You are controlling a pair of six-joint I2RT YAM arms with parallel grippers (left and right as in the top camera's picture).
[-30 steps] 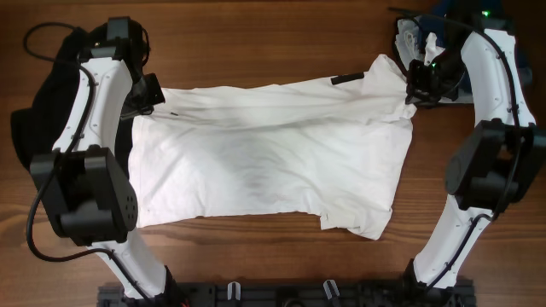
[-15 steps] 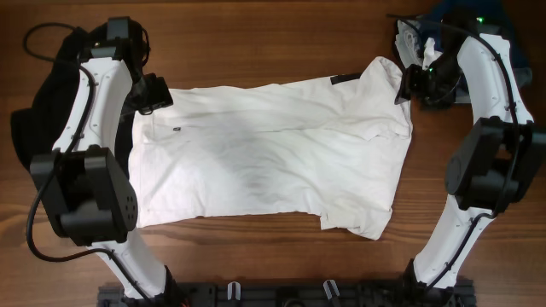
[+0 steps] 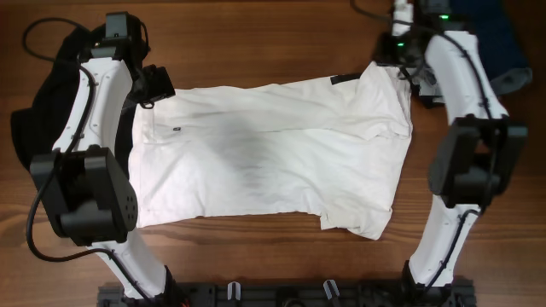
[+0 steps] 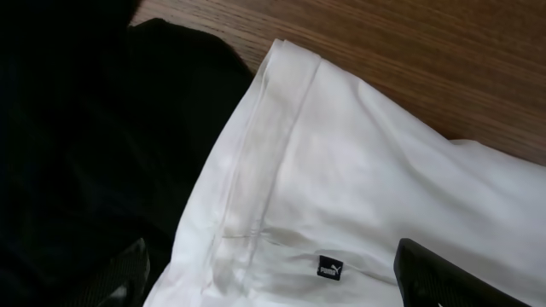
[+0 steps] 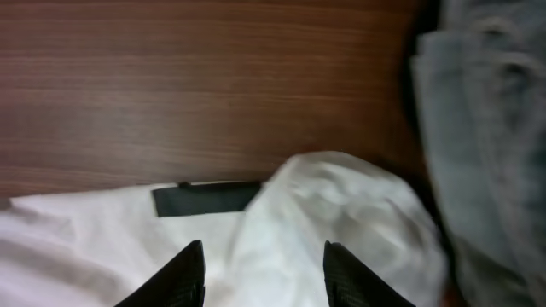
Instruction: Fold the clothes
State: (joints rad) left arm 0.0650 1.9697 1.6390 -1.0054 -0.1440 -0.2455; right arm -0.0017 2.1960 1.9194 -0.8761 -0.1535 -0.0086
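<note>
Right hand (image 5: 263, 260) farther back, half open above white shirt (image 3: 273, 153).

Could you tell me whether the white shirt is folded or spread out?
Partly folded: the white shirt's far side is folded over toward the middle, one sleeve sticking out at the near edge; the far sleeve looks bunched.

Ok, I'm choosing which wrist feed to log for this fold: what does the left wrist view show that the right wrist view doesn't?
Only the left wrist view shows the black garment beside the white shirt, the shirt's stitched hem and a small black logo tag. Only the right wrist view shows the long black label and the grey-blue cloth at the side. Both show white shirt fabric on the wooden table, and the left jaws and right jaws standing open with nothing gripped.
</note>
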